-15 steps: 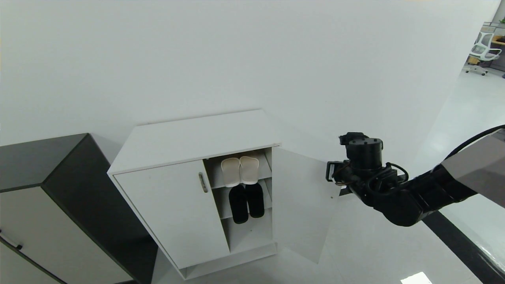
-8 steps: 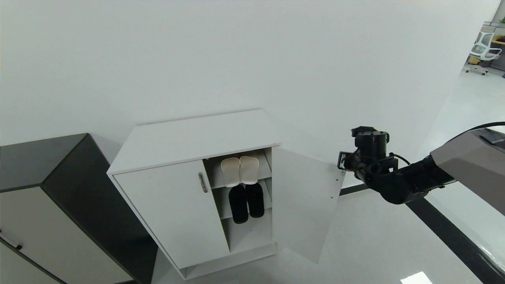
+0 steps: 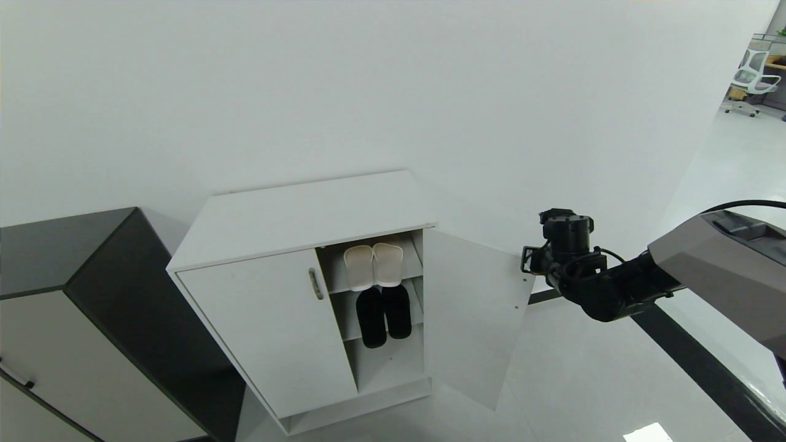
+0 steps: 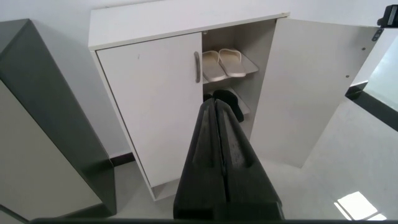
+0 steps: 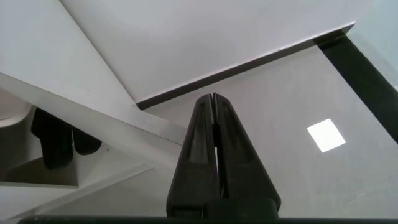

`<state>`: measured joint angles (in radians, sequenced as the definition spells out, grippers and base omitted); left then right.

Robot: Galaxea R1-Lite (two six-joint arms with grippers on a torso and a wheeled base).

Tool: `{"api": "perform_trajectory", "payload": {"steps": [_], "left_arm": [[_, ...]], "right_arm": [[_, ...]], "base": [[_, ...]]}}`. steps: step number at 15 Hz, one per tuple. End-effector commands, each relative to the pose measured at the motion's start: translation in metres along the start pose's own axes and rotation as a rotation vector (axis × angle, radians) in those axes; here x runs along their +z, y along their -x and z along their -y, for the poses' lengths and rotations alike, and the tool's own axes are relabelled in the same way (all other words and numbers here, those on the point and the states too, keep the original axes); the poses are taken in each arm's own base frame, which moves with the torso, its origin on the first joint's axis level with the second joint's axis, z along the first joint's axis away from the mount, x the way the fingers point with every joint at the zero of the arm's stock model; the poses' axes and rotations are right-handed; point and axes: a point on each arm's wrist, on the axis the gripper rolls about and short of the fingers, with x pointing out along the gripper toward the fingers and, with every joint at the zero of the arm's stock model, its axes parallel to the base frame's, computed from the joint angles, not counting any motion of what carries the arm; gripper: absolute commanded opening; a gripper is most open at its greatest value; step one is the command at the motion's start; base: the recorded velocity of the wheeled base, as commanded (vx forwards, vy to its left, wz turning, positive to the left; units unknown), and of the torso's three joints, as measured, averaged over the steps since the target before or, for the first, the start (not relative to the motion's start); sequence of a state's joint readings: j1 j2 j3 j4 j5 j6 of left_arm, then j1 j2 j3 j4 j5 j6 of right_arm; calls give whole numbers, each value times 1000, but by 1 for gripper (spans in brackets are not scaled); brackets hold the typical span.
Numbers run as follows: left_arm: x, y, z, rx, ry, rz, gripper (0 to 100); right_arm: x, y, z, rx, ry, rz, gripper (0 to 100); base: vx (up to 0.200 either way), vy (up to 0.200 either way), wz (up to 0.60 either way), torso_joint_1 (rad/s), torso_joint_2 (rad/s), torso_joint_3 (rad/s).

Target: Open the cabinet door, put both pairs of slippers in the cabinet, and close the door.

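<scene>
Leaving only the open door (image 3: 476, 313) to close: white slippers (image 3: 373, 265) and black slippers (image 3: 384, 314) shelved inside, right end effector (image 5: 213, 102) pressed together near it.

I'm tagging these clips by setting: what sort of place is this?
Probably an office or lab: a white shoe cabinet holding slippers against a bare wall, and an office chair beyond.

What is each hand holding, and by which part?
Nothing. The left hand and right hand are both shut and empty. The right one is beside the open door's edge, not gripping it.
</scene>
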<state>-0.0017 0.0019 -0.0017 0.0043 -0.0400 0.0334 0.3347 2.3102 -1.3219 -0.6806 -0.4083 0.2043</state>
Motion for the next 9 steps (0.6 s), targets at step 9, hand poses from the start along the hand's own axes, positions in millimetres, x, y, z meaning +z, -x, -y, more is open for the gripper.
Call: {"api": "perform_trajectory", "payload": {"steps": [9], "left_arm": [[0, 0, 0, 0, 0, 0, 0]], "right_arm": [[-1, 74, -49, 160, 60, -25, 0]], "base": [[0, 0, 0, 0, 0, 0]]}}
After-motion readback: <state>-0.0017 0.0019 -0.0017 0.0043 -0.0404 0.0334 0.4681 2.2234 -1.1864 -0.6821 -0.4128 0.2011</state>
